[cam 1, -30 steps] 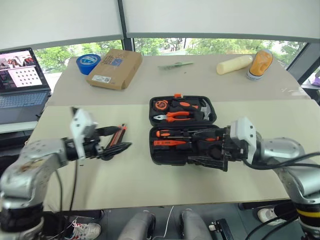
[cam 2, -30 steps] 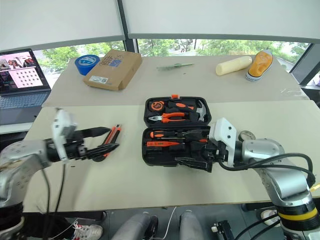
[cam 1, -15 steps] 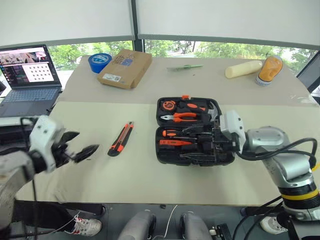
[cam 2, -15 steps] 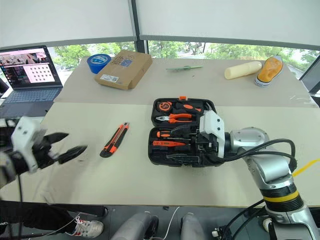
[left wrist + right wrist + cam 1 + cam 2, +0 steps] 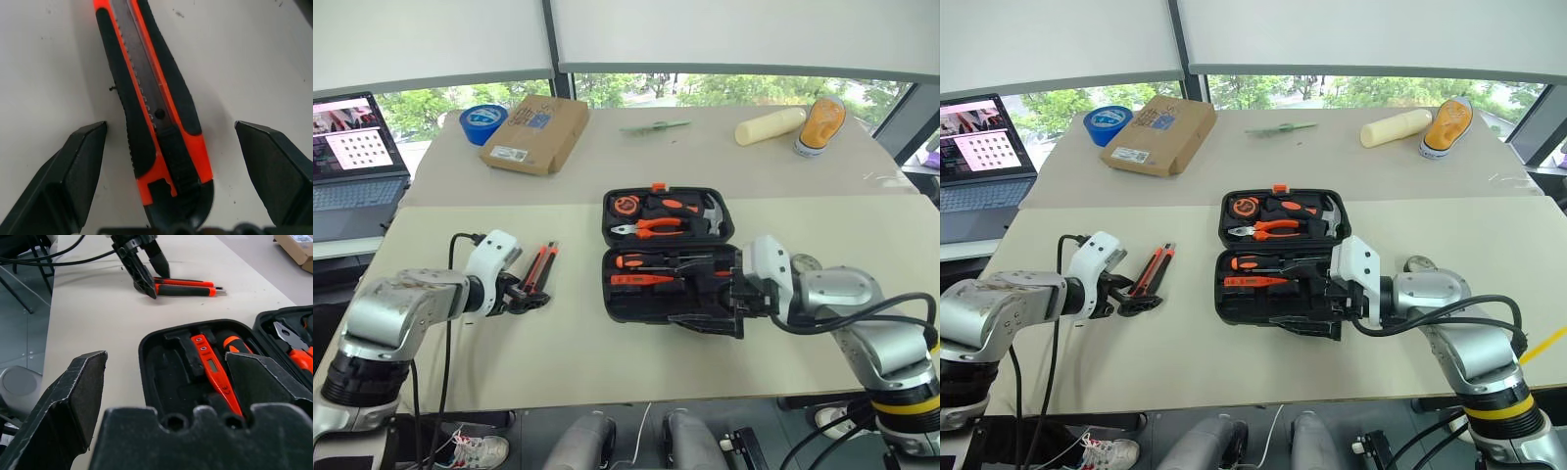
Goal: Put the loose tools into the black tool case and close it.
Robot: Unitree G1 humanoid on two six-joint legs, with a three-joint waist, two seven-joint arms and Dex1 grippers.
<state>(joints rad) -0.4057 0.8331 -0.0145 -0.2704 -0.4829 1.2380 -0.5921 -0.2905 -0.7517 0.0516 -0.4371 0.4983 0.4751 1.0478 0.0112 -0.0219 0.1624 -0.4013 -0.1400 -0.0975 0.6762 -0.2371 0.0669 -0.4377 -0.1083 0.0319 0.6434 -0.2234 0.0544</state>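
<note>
Here the black-and-orange plastic utility knife (image 5: pixel 155 122) lay flat on the beige tabletop (image 5: pixel 558 352), well left of the open black plastic clamshell tool case (image 5: pixel 668 257), apart from it. The left pincer (image 5: pixel 527 294) sat right at the knife's near end, fingers spread wide with one on each side of the handle, neither touching it, so probably lined up to pinch the handle across its width. The right pincer (image 5: pixel 720 313) hovered at the case's near right edge, fingers also spread, holding nothing; likely parked there to steady the case or to wait for the lid. Inside the case's front half an orange slim tester screwdriver (image 5: pixel 212 374) and an orange-handled screwdriver (image 5: pixel 641 261) already sat in moulded slots, lid half upright-flat with pliers. Knife not yet stowed, case not closed.
</note>
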